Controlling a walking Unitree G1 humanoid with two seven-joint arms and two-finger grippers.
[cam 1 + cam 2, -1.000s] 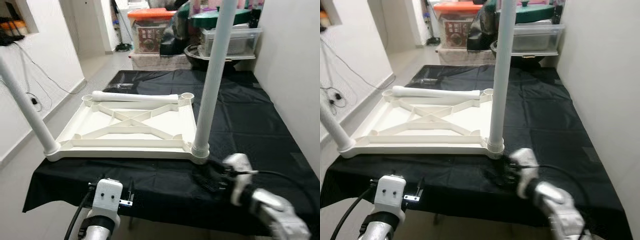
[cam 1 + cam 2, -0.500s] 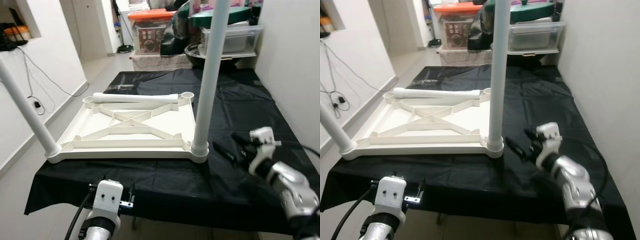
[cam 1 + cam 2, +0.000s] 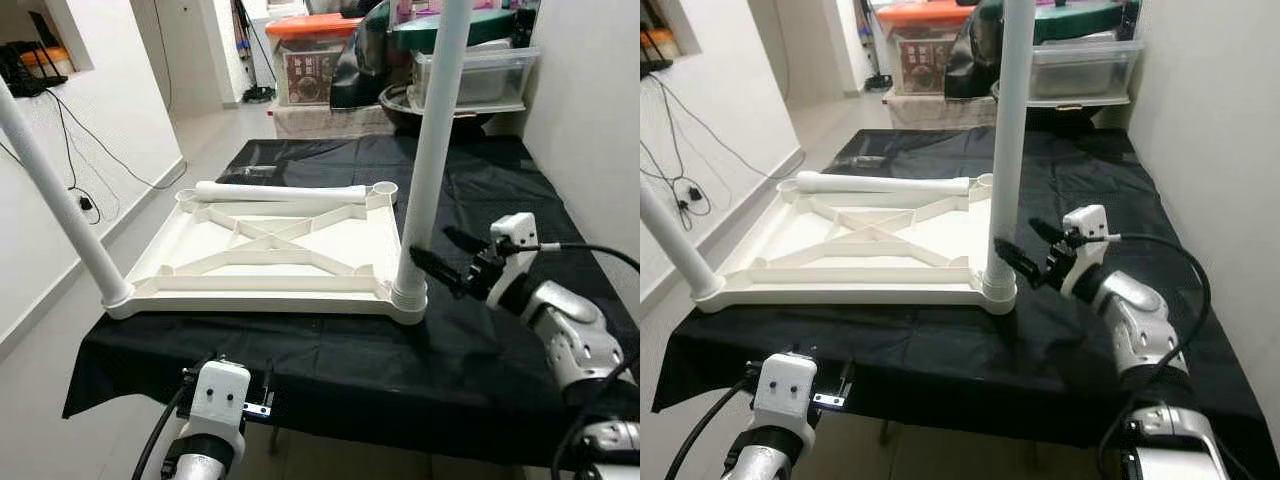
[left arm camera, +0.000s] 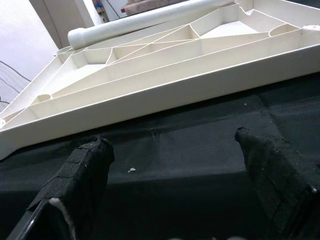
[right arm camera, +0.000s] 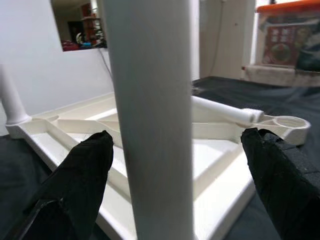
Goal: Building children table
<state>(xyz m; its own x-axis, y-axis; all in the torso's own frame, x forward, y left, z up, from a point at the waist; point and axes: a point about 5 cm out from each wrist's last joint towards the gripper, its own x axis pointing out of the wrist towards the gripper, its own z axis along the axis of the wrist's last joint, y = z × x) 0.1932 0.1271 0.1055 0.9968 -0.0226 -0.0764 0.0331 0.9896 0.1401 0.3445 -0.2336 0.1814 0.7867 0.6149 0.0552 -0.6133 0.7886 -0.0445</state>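
Head views: white tabletop (image 3: 270, 250) upside down, frame centre, on black-draped surface (image 3: 480, 340); two legs upright, near-rt leg (image 3: 432, 150); loose leg (image 3: 285, 192) on far edge. Rt hand (image 3: 1025, 250) open beside near-rt leg. L wrist view: L hand (image 4: 175, 165) open, low at surface front. R wrist view: leg (image 5: 152, 120) between fingers (image 5: 80, 175), untouched.

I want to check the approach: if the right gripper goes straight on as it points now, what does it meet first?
Most likely the upright white leg: the open right gripper points straight at it, one finger on each side.
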